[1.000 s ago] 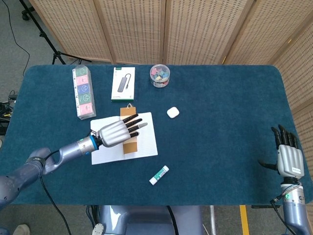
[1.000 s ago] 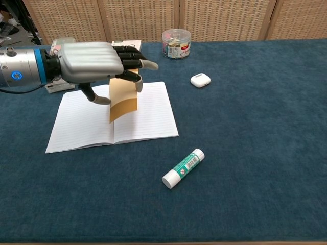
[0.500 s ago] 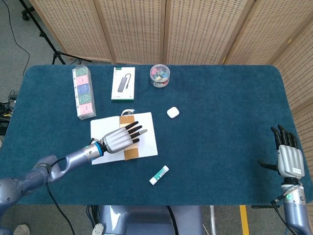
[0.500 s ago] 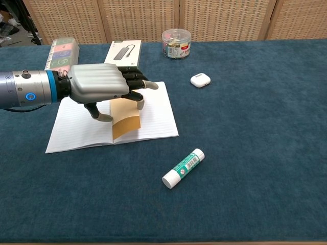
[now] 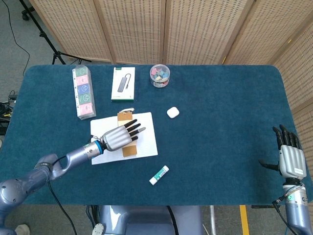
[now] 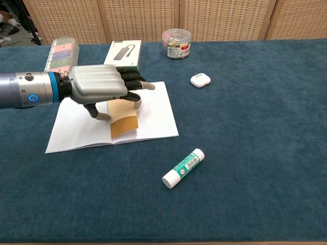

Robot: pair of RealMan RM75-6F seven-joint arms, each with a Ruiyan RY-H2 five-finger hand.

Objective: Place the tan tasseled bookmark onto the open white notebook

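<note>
Chest view shows the bookmark (image 6: 124,118) bowed between the left hand's thumb and finger over the centre fold of the notebook (image 6: 153,115); one second ago it was held roughly level above the notebook by the left hand (image 6: 97,87), and half a second ago it was already down on the page. The left hand still holds the card with its fingers (image 6: 134,85) extended toward the far right and apart. The thumb and a finger hold the card by its left and right edges.

Head view shows the position: the bookmark's far end (image 5: 125,116) projects slightly past the notebook's far edge, and the rest is over the paper.

The right hand (image 5: 289,157) rests at the near right of the surface (image 5: 225,142), fingers straight, holding nothing.

Judgement: the placement is not yet complete; the left hand has still to let go of the bookmark.
</note>
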